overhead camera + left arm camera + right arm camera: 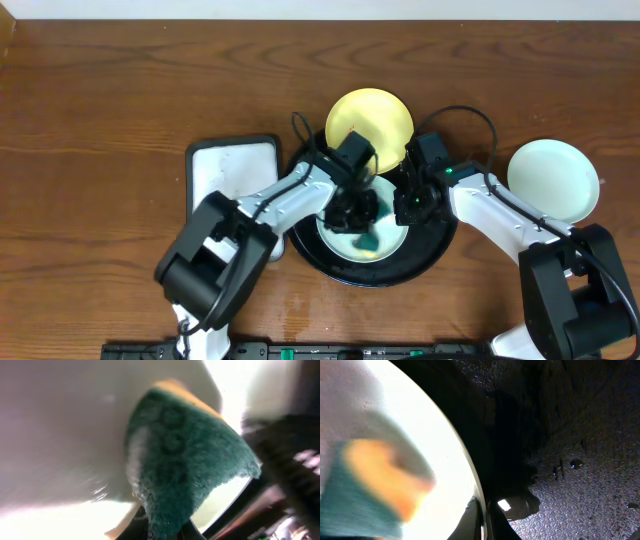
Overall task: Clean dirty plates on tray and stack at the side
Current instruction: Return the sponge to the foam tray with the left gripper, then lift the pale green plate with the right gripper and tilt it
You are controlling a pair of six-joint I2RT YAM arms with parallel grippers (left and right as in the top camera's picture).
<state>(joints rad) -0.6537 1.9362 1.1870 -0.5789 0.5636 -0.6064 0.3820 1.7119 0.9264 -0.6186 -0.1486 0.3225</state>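
A pale mint plate (392,240) lies in the middle of the round black tray (435,243). My left gripper (357,215) is shut on a green and yellow sponge (367,240) and presses it on that plate's face; the sponge fills the middle of the left wrist view (190,460). My right gripper (408,208) is shut on the plate's right rim (481,505), one finger on each side. A yellow plate (380,115) rests on the tray's far rim. A second mint plate (555,178) lies on the table at the right.
A small white rectangular tray with a black rim (225,170) lies left of the black tray. The wooden table (100,120) stretches to the left and far side. The black tray's floor (580,460) is wet and speckled.
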